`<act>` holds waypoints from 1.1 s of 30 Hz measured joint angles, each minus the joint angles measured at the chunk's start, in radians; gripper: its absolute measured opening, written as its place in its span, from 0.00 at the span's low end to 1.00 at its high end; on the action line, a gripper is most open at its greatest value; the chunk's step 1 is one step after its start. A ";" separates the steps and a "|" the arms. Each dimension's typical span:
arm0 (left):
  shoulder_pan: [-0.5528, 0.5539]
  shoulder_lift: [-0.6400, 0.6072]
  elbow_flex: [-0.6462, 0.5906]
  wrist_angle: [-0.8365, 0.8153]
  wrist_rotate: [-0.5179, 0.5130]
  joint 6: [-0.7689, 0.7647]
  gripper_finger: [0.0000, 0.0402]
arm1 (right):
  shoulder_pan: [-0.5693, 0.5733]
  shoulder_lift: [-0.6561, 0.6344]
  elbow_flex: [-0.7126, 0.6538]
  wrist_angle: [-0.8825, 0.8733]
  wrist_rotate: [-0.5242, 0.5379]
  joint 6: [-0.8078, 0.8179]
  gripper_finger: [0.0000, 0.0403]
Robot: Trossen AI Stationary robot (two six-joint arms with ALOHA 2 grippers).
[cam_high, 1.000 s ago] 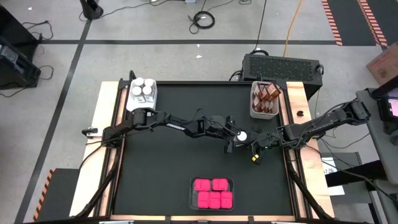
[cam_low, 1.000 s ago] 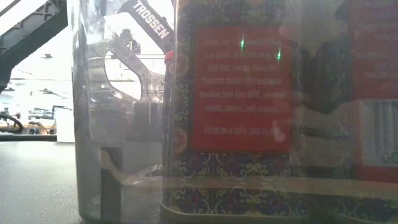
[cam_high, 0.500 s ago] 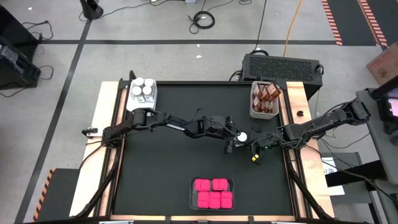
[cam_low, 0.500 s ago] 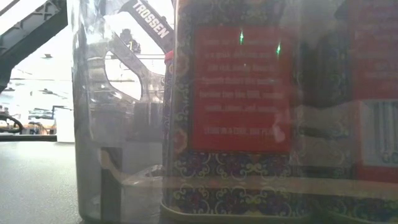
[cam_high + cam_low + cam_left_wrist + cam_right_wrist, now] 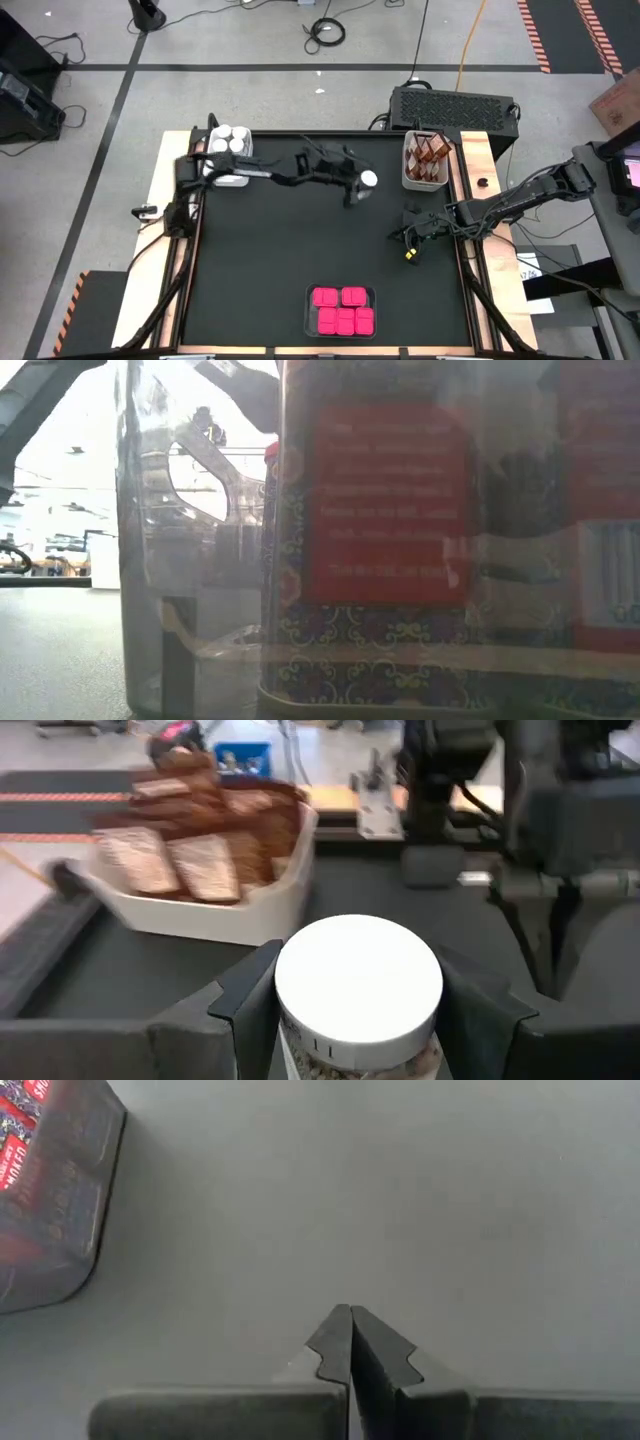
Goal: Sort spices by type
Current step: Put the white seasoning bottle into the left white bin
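The small clear jar with a round white lid [image 5: 358, 982] is sitting clamped between the left gripper's [image 5: 357, 187] dark fingers, hanging above the black table mat [image 5: 260, 260], between the white tray of white-lidded jars [image 5: 229, 150] and the white tray of brown jars [image 5: 424, 160]. I'd say it is being carried; next it needs setting down in the white-lidded tray. Nearer me, the clear tray of pink boxes [image 5: 341, 309] is looking full. The right gripper [image 5: 350, 1348] is waiting pinched together, just in front of the brown-jar tray.
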 joint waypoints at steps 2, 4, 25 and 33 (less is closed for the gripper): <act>0.028 -0.068 -0.034 -0.020 0.001 0.000 0.53 | 0.000 0.000 0.000 0.000 0.002 -0.014 0.00; 0.058 -0.149 -0.071 -0.035 0.001 0.000 0.53 | -0.001 0.000 0.000 0.005 0.003 -0.019 0.00; 0.243 -0.987 -0.756 -0.115 -0.560 -0.113 0.53 | -0.001 0.000 0.000 0.007 0.060 -0.068 0.00; 0.243 -1.113 -0.917 -0.132 -0.822 -0.151 0.53 | -0.001 0.000 0.000 0.007 0.061 -0.072 0.00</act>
